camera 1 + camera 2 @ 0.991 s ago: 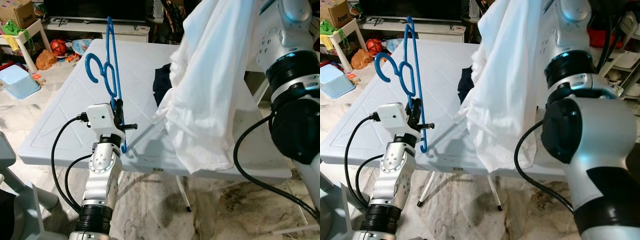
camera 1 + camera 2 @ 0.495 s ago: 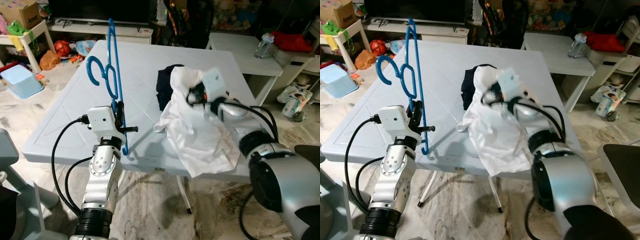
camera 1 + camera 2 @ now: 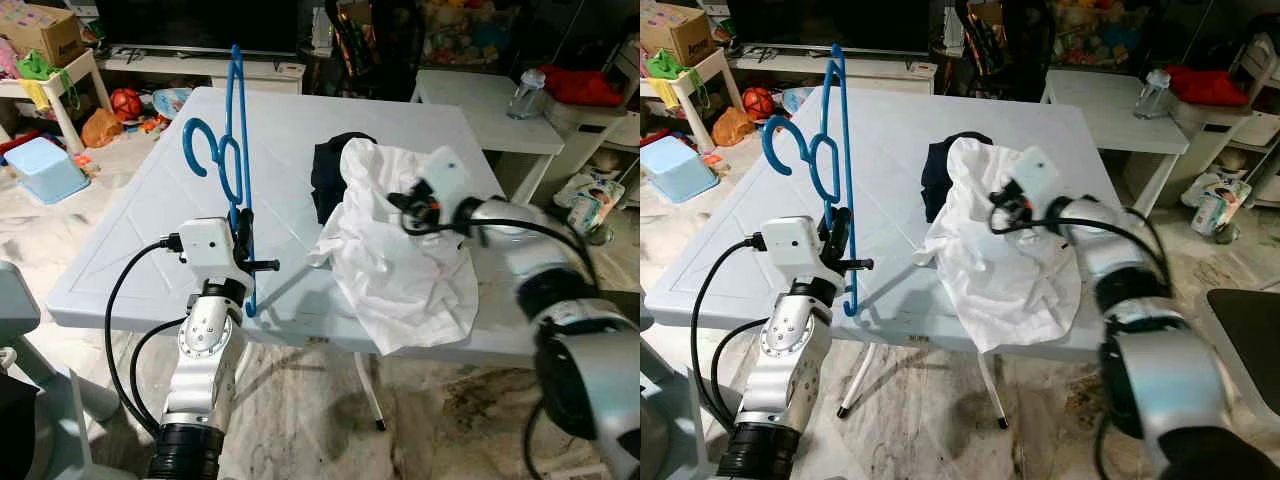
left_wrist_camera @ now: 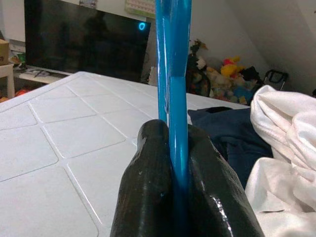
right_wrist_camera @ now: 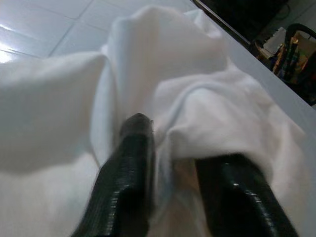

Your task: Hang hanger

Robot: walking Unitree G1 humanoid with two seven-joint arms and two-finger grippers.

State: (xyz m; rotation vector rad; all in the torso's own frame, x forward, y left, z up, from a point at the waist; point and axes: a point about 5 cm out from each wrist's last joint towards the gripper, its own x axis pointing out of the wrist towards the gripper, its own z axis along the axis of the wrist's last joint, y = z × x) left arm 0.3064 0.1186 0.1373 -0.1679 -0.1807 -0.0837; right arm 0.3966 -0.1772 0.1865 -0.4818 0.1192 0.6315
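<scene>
A blue plastic hanger (image 3: 232,150) stands upright over the front left part of the white table (image 3: 130,240), hook turned left. My left gripper (image 3: 243,215) is shut on its lower bar; the left wrist view has both fingers (image 4: 148,168) pressed against the blue bar (image 4: 175,74). A white shirt (image 3: 400,270) lies crumpled on the table's right side, its lower part hanging over the front edge. My right gripper (image 3: 408,205) rests on the shirt's top, open around a fold of the cloth (image 5: 168,94). A dark garment (image 3: 330,165) lies behind the shirt.
A second white table (image 3: 480,100) with a bottle (image 3: 527,90) stands at the back right. On the floor at left are a light blue tub (image 3: 40,165), toys and a small white table (image 3: 70,70). A TV stand runs along the back.
The right arm came down from high up and laid the white shirt on the table, then shifted right. The left gripper still holds the hanger upright.
</scene>
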